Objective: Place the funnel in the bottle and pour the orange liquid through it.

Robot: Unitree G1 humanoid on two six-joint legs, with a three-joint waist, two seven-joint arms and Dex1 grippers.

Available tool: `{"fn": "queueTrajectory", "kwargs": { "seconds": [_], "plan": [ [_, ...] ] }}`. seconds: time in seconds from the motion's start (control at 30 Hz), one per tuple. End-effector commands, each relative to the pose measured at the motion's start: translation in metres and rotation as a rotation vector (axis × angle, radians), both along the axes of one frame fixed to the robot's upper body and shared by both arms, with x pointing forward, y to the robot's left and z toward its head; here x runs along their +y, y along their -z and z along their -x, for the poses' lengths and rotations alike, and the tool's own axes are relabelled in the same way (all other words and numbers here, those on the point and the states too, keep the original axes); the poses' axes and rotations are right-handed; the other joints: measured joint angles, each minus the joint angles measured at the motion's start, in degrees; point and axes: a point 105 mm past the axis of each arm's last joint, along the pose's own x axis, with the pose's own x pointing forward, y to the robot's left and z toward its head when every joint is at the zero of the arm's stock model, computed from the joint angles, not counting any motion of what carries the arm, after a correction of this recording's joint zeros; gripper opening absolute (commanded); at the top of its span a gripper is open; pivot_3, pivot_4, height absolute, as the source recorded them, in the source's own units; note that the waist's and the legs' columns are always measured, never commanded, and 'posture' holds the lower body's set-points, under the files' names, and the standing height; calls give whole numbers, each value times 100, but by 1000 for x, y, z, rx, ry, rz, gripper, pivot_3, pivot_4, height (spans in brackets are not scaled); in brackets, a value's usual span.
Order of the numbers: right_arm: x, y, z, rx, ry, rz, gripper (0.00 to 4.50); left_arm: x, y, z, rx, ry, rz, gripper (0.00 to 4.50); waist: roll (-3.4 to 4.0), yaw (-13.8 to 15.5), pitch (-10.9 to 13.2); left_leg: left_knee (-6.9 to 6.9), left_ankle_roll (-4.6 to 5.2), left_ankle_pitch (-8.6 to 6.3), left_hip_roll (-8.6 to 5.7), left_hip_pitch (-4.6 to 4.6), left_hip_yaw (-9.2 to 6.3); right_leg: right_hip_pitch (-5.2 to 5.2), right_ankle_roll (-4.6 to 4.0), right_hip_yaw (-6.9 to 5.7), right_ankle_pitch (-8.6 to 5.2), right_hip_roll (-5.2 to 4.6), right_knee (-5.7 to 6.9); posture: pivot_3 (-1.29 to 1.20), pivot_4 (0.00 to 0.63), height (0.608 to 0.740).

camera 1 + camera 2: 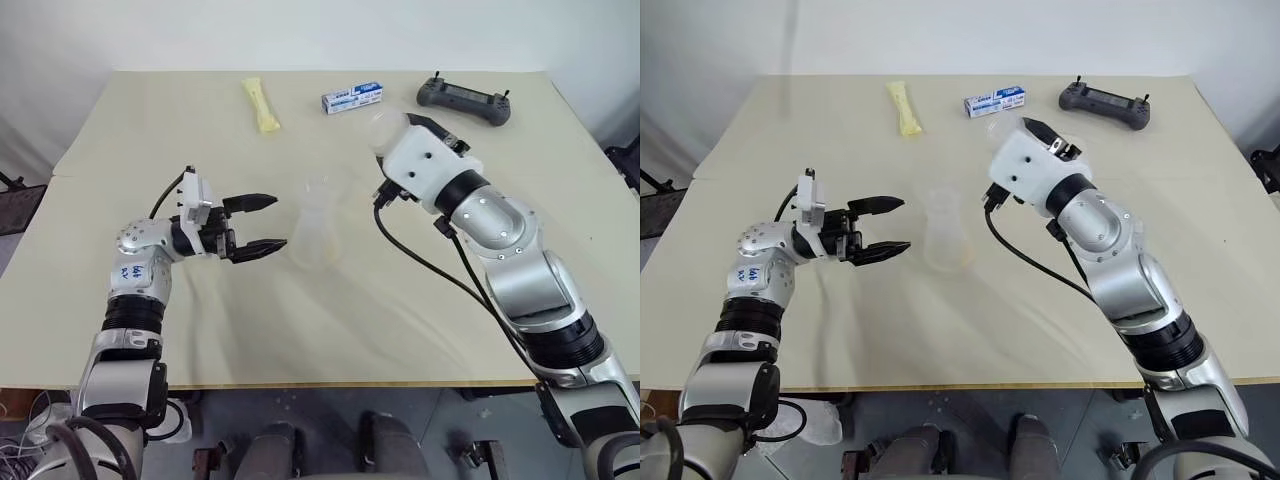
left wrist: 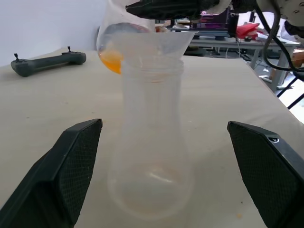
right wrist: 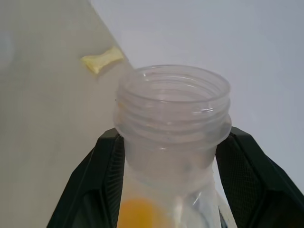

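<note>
The clear bottle stands upright at the middle of the table, and the funnel sits in its neck. My left gripper is open just left of the bottle, with its fingers on either side of the line to it and not touching it. My right gripper is shut on a clear container with a threaded open mouth. That container is held raised behind and to the right of the funnel. A little orange liquid lies in the container's low end.
At the table's far side lie a yellow packet, a blue and white box and a black controller. Bare tabletop lies between the bottle and the near edge.
</note>
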Motion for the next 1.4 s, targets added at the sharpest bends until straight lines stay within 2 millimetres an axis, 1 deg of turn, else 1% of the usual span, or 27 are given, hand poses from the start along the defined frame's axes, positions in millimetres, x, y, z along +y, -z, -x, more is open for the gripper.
{"fn": "queueTrajectory", "kwargs": {
  "seconds": [0.03,0.2,0.3,0.4,0.53,0.83,0.97,1.23,1.4],
  "plan": [
    [15,-21,9,-130,-35,84,2374,12,-12,2,-43,-13,-4,4500,0,-12,0,0,0,0,0,-2,1,-3,0,1,0,0,0,0,150,740],
    [35,-21,11,-190,-77,197,2374,13,-11,3,-49,-24,-8,4500,0,-25,0,1,0,0,-3,-3,1,-20,0,2,0,-6,30,0,150,740],
    [42,-19,12,-231,-94,274,2374,13,-9,4,-46,-25,-6,4500,0,-52,0,0,0,0,-4,-4,0,-27,0,3,0,-6,39,0,150,740],
    [45,-19,14,-266,-105,333,2374,13,-9,5,-45,-27,-3,4500,0,-80,0,0,0,0,-4,-4,-1,-27,0,3,0,-7,40,0,150,740],
    [48,-17,16,-325,-113,424,2374,14,-8,5,-43,-33,-5,4500,0,-95,0,-1,-1,0,-4,-4,-1,-30,0,3,0,-6,40,0,150,740],
    [52,-9,18,-382,-130,534,2374,12,-9,4,-44,-34,1,4500,0,-93,0,-1,-1,0,-3,-5,0,-30,0,3,0,-7,41,0,150,740],
    [51,-7,16,-399,-119,565,2374,11,-9,4,-44,-32,5,4500,0,-93,0,-1,-1,0,-3,-5,0,-30,0,3,0,-7,41,0,150,740],
    [51,-9,14,-439,-104,608,2374,15,-9,8,-33,-27,4,4500,0,-94,0,-1,-1,0,-3,-4,0,-30,0,3,0,-6,41,0,150,740],
    [50,-19,12,-506,-78,621,2374,18,-10,9,-26,-25,-3,4500,0,-95,0,0,-1,0,-3,-4,1,-30,0,3,0,-6,42,0,150,740]
  ]
}}
